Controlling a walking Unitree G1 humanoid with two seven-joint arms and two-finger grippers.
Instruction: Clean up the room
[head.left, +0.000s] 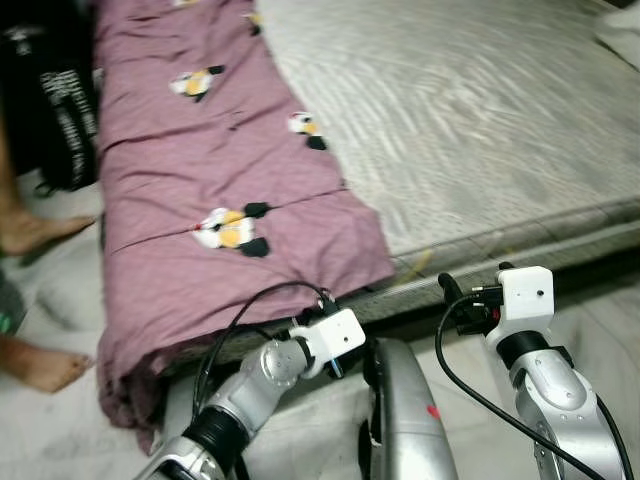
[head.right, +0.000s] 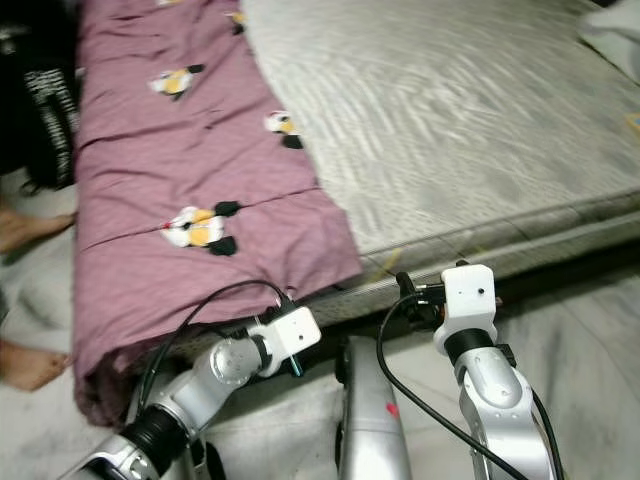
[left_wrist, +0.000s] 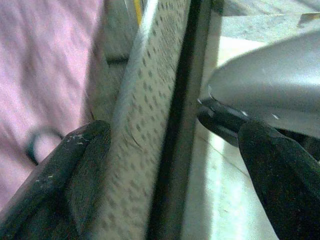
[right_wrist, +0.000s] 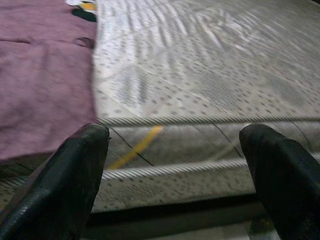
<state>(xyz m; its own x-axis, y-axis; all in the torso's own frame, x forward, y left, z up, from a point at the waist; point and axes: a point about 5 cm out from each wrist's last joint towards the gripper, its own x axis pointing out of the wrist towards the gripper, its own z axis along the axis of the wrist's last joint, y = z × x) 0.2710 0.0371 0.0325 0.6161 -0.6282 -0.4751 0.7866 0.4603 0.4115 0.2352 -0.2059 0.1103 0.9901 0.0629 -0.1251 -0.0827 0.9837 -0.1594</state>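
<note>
With both the left claw (left_wrist: 170, 170) and right claw (right_wrist: 175, 165) spread wide near the mattress (head.left: 470, 120) edge, the step probably calls for pinching the purple blanket (head.left: 200, 180) by its hem before pulling it.

Both arms forward, fingers (right_wrist: 75, 175) apart.

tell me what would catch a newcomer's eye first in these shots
The mauve blanket with cartoon prints stands out first, spread along the left side of the bare grey mattress and hanging over its near edge. Both silver arms reach toward that edge, the left gripper open by the blanket's corner and the right gripper open facing the mattress side. A person's bare feet stand on the floor at the far left.
</note>
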